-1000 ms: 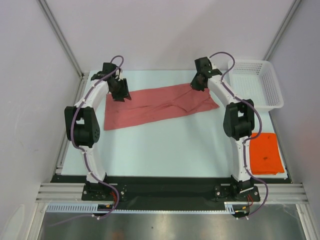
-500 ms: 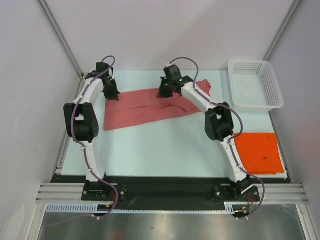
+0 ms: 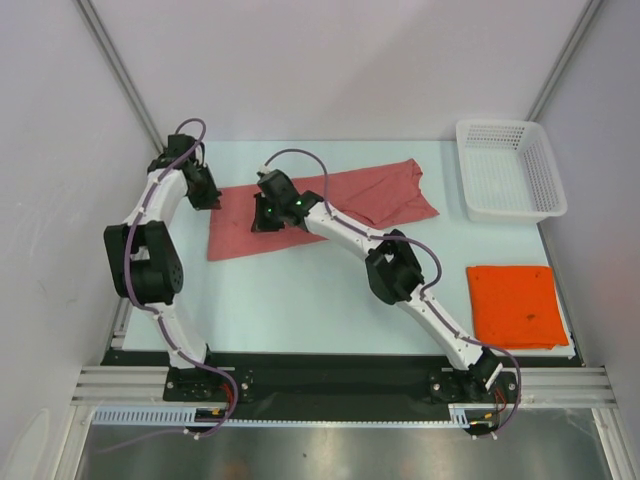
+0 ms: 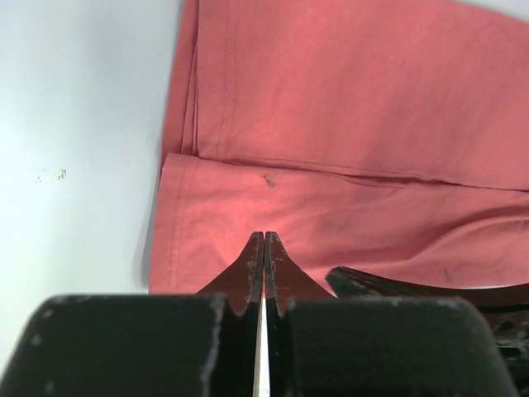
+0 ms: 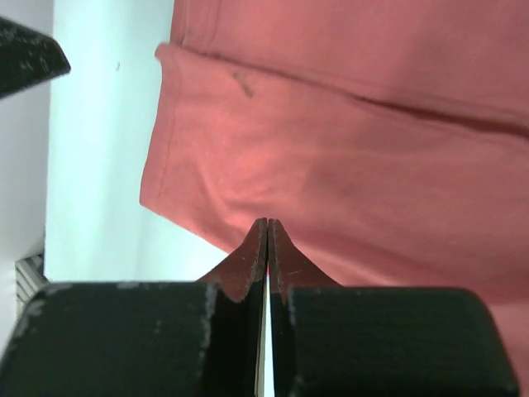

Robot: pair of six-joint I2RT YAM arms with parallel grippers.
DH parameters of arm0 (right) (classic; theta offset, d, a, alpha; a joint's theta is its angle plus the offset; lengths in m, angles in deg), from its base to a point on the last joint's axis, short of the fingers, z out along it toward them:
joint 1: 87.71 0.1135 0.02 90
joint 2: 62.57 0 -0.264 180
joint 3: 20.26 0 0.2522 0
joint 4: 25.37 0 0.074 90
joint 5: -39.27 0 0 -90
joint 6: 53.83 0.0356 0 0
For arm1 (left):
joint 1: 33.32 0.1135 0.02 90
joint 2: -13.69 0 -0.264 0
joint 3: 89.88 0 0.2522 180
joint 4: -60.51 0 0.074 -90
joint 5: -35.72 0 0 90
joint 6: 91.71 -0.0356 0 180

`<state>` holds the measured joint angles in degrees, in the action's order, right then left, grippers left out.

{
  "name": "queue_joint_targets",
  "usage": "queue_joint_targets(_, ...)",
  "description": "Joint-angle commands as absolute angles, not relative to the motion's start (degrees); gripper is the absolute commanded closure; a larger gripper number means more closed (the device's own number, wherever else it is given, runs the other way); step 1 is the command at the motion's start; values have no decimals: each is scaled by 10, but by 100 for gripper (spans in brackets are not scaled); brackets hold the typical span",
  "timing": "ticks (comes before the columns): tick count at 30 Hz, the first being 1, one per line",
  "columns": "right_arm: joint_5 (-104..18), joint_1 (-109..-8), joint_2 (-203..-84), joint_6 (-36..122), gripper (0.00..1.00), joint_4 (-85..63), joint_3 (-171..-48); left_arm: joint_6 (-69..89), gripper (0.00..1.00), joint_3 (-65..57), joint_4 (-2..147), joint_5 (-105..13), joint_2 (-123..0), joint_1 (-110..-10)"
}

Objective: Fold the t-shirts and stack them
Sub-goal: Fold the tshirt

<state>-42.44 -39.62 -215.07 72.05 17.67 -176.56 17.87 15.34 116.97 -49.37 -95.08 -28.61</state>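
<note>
The dusty pink-red t-shirt (image 3: pixel 345 205) lies spread flat across the far middle of the table, a sleeve at its right end. My left gripper (image 3: pixel 208 195) is shut and empty at the shirt's far left edge; in the left wrist view its tips (image 4: pixel 264 237) hover over the pink cloth (image 4: pixel 347 107). My right gripper (image 3: pixel 263 216) is shut and empty over the shirt's left part, tips (image 5: pixel 268 222) above the cloth (image 5: pixel 355 149) near its left corner. The orange t-shirt (image 3: pixel 515 304) lies as a flat rectangle at the near right.
A white perforated basket (image 3: pixel 545 205) stands at the far right corner. The right arm (image 3: pixel 395 265) stretches diagonally across the table's middle. The right gripper's dark body (image 4: pixel 397 285) shows in the left wrist view, close beside the left one. Walls close in on both sides.
My right gripper swept left along the pink shirt from its right end to its left part. My left gripper shifted slightly left. The shirt stayed spread; the orange shirt is now uncovered.
</note>
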Motion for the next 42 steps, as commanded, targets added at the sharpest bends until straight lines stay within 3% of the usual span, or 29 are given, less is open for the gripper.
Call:
queue_joint_targets(1,-488,-390,-2158,704,100,143,-1789,190,100,140,1147,-479,-892,-284)
queue_joint_targets(17,-530,-374,-2236,675,100,219,-1830,193,100,68,1127,-458,-831,-281)
queue_joint_targets(23,-465,-359,-2194,648,100,306,-1746,194,100,61,1125,-457,-833,-280)
queue_joint_targets(31,-396,-352,-2199,597,100,403,-1740,196,100,69,1122,-443,-852,-280)
queue_joint_targets(42,-349,-357,-2116,578,100,366,-1563,188,100,30,1118,-438,-832,-281)
